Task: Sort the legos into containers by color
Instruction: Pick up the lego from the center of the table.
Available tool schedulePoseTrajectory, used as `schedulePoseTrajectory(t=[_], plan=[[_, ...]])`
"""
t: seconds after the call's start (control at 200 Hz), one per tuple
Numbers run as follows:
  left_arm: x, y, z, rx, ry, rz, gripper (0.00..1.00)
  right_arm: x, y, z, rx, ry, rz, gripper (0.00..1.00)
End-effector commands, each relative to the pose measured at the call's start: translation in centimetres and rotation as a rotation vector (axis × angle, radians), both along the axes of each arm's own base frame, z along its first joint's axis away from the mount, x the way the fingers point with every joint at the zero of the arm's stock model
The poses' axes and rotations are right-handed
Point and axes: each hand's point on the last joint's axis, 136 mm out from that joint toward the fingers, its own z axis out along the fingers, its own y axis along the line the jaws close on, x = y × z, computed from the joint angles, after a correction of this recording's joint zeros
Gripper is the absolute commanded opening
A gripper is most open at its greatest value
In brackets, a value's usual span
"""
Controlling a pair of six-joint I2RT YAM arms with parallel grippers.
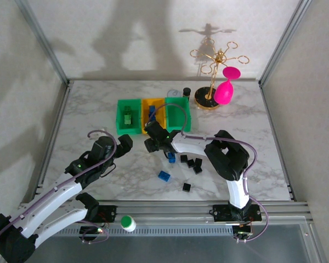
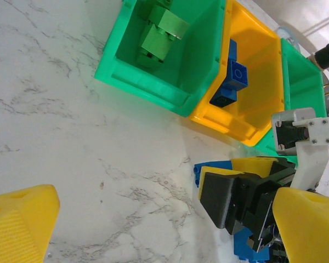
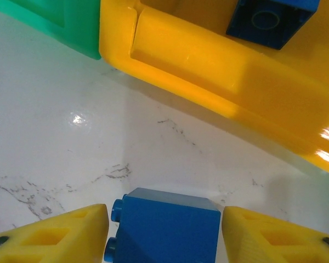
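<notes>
Small blue plastic lego brick looks light, hard, slick: pinch flat sides. Right gripper flanks it, grip unclear; left gripper gapes empty.

Blue brick, yellow bin (white, grey-veined marble table)

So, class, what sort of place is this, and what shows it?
Likely a robotics lab test cell: left arm and right arm bolted to a rail, metal-framed walls, sorting bins.

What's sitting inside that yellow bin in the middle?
Blue Lego bricks lie in the yellow bin. At least two show; anything beneath them is covered.
</notes>
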Motion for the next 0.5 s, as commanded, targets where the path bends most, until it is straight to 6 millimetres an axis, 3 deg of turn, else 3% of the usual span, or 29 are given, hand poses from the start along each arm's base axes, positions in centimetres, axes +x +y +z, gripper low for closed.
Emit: schedulePoseTrajectory(t=[0.0, 0.31, 0.496], plan=[[-0.1, 0.5, 0.4, 0.019, -0.007, 0.019, 1.00, -0.4, 0.4, -0.8, -0.005, 0.013, 0.000, 0.54], [0.1, 0.3, 0.7, 0.017, -0.015, 0.017, 1.00, -0.3, 0.9, 2.0, 0.049, -0.007, -0.006, 0.47], [0.4, 0.2, 1.4, 0.021, -0.025, 0.014, 1.00, -0.5, 1.0, 5.1, 0.118, -0.026, -0.016, 0.46]])
